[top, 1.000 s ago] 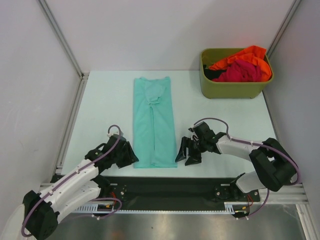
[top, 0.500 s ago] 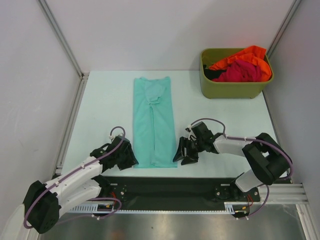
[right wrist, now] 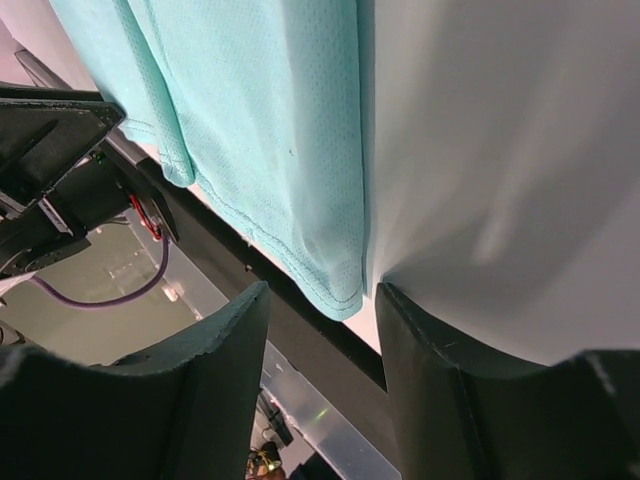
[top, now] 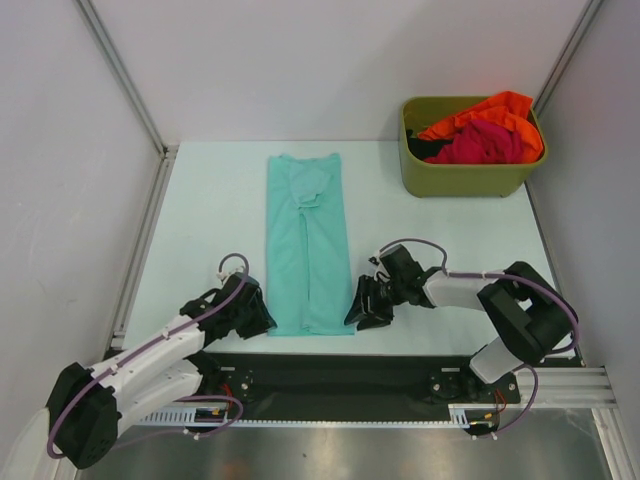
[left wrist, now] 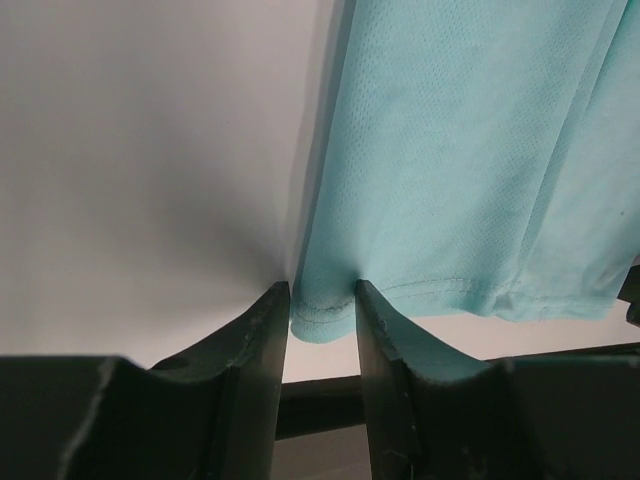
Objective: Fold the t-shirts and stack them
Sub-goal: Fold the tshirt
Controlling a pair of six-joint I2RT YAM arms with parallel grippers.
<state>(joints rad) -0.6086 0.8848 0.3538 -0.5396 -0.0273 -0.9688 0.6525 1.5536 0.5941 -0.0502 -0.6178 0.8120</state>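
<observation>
In the top view, my left gripper [top: 264, 319] is resting at lower left, its fingers standing apart astride the bottom left corner of the teal t-shirt [top: 308, 250]. Its wrist view is showing that hem corner filling the gap. The shirt is lying as a long narrow strip up the frame's centre. My right gripper [top: 360, 306] is sitting at the hem's right corner, jaws parted around it, unclamped. At upper right, the orange t-shirt [top: 495, 105] and magenta t-shirt [top: 480, 143] are lying heaped in the olive bin [top: 465, 180].
</observation>
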